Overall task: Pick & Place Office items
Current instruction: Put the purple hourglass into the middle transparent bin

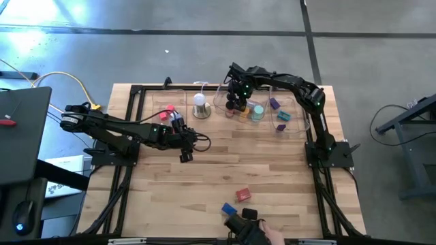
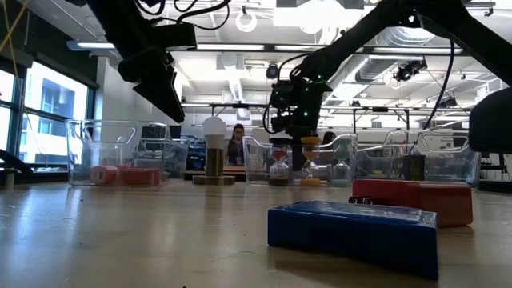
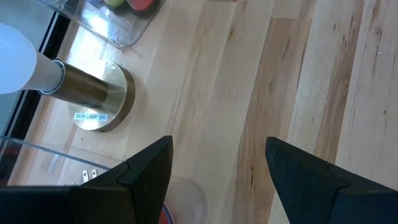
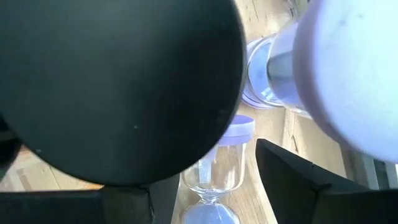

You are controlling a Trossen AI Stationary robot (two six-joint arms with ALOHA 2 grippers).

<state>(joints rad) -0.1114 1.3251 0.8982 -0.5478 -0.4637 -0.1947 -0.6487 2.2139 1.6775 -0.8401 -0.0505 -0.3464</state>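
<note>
Wooden table (image 1: 225, 170), one red block (image 1: 243, 196), one blue block (image 1: 228, 208), left pincer (image 1: 186, 155) released, right pincer (image 1: 235, 105) state unclear.

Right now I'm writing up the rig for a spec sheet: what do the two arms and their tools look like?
Both arms are matte black, jointed segments with black cables looped along them. The left tool ends in two flat, wedge-shaped black fingers. The right tool is black too, with small green lights glowing on the arm just behind it.
</note>
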